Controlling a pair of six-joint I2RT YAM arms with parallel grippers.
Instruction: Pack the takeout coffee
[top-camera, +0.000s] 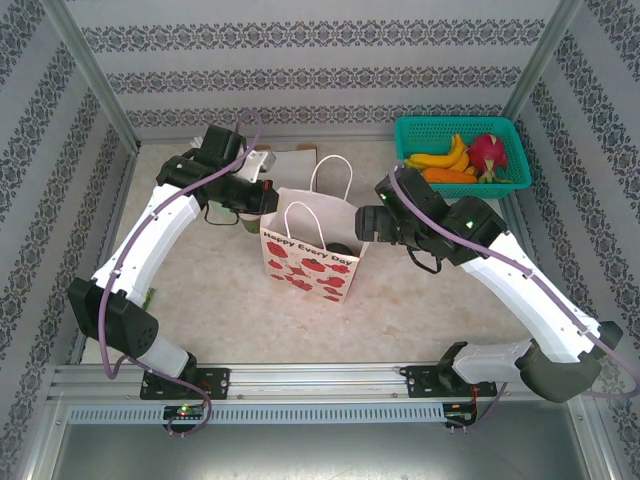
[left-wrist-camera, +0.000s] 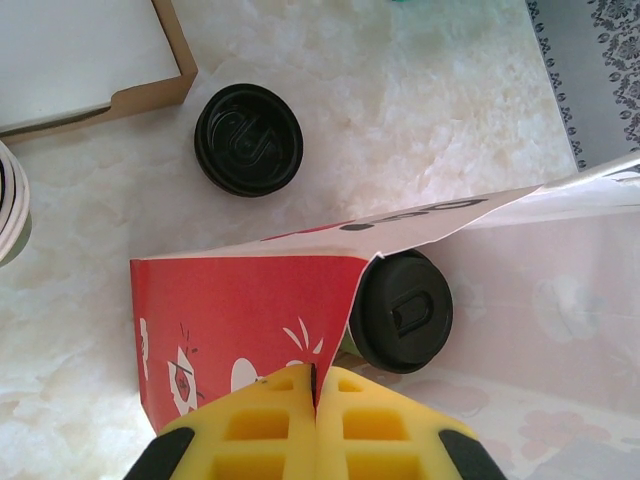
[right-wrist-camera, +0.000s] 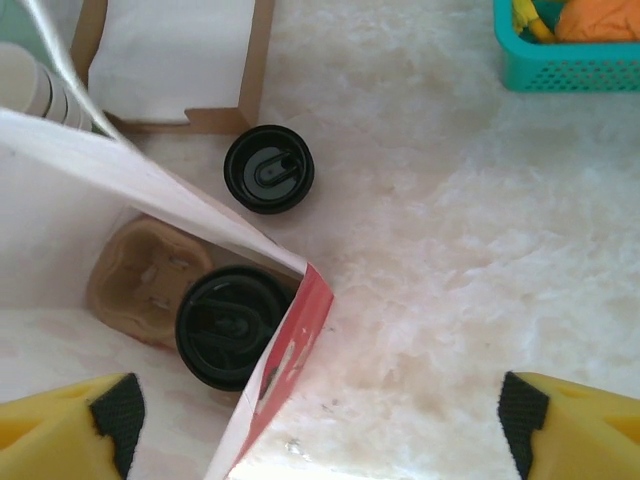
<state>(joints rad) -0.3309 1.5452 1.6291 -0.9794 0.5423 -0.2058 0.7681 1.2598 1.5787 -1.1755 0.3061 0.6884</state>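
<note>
The takeout coffee (left-wrist-camera: 400, 310), an olive-green cup under a round black lid, stands upright inside the white paper bag (top-camera: 310, 250) with red prints. In the right wrist view the lidded cup (right-wrist-camera: 225, 325) sits in a brown pulp cup carrier (right-wrist-camera: 140, 275) on the bag's floor. My left gripper (left-wrist-camera: 318, 385) is shut on the top edge of the bag's red side panel (left-wrist-camera: 240, 310), at the bag's back left corner (top-camera: 268, 200). My right gripper (top-camera: 362, 222) hovers open at the bag's right side. Its yellow fingers (right-wrist-camera: 60, 420) stand wide apart above the bag's corner (right-wrist-camera: 300, 310), holding nothing.
A loose black lid (left-wrist-camera: 248, 138) lies on the table behind the bag, also in the right wrist view (right-wrist-camera: 268, 168). A shallow cardboard tray (right-wrist-camera: 170, 60) and stacked cups (right-wrist-camera: 30, 85) stand at the back left. A teal basket (top-camera: 460, 150) of fruit sits back right.
</note>
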